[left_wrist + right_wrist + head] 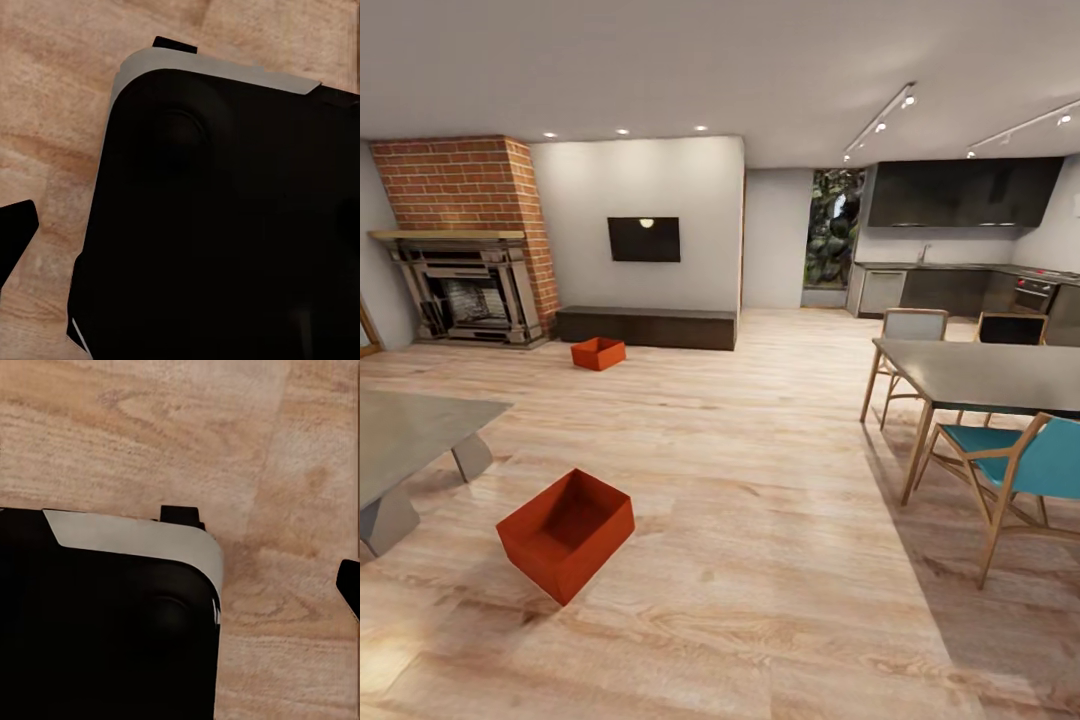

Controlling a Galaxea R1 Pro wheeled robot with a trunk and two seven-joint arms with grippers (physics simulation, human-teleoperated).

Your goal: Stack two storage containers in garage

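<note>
Grippers: open or closed, cannot tell; wrist views show dark robot body over wood floor [760,520]. 2 orange-red bins, both empty, both on floor in living room: 1 near [566,534], beside grey table [410,440]; 1 far [598,353], before dark bench [647,327], near fireplace [465,290]. 3 chairs at dining table [985,375].

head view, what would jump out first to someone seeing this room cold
The nearer storage container, a bright orange-red open box, sits on the light wood floor low in the head view, just right of a grey table. Its twin, the far storage container, lies further back, in front of a long dark bench under a wall screen. A brick fireplace fills the far left corner.
</note>
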